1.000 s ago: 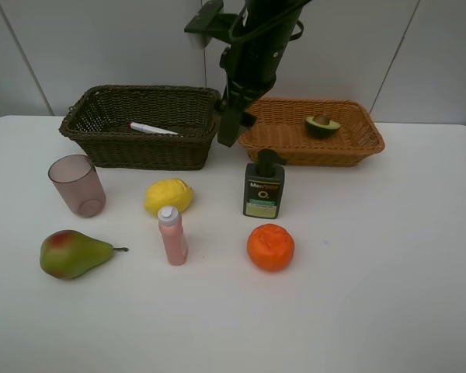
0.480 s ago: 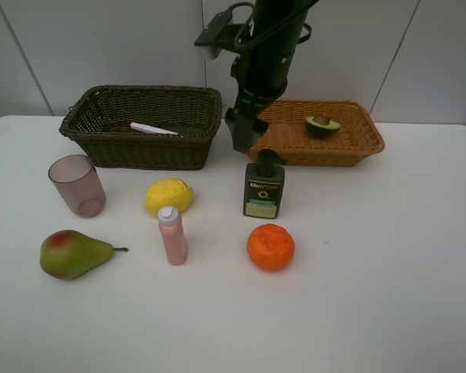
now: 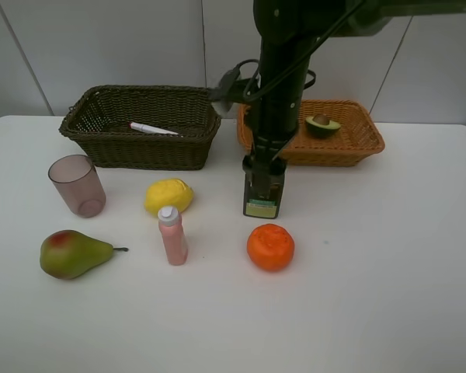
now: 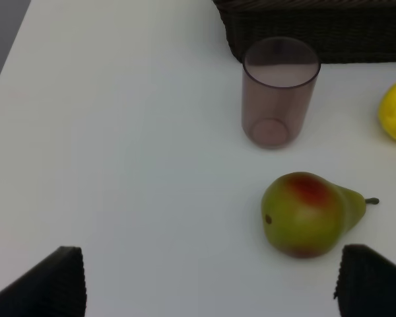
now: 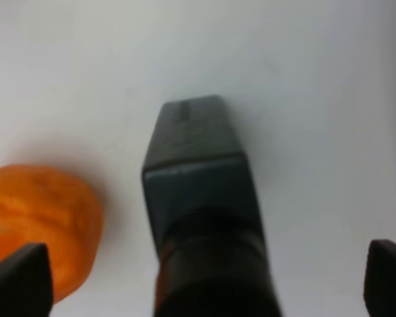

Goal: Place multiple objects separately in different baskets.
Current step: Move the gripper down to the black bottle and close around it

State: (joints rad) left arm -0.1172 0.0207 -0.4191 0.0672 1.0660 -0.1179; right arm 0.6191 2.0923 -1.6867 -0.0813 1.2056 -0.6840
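Observation:
My right gripper (image 3: 264,165) hangs open over the dark pump bottle (image 3: 263,194), its jaws on either side of the pump head (image 5: 197,191) without closing. The orange (image 3: 270,246) lies just in front of the bottle. My left gripper (image 4: 214,284) is open and holds nothing; the green-red pear (image 4: 309,212) lies just beyond it, with the pinkish cup (image 4: 279,89) farther on. The lemon (image 3: 168,196) and pink bottle (image 3: 172,235) stand mid-table. A white marker (image 3: 153,129) lies in the dark brown basket (image 3: 101,144). The avocado half (image 3: 322,125) sits in the orange-tan basket (image 3: 365,148).
Both baskets stand side by side at the back of the white table (image 3: 388,272), against a grey wall. The right arm (image 3: 283,70) rises in front of the left part of the orange-tan basket. The left arm does not show in the exterior view.
The right arm has swung right from beside the dark basket and come down, so its open jaws now straddle the pump bottle's top. No object has moved.

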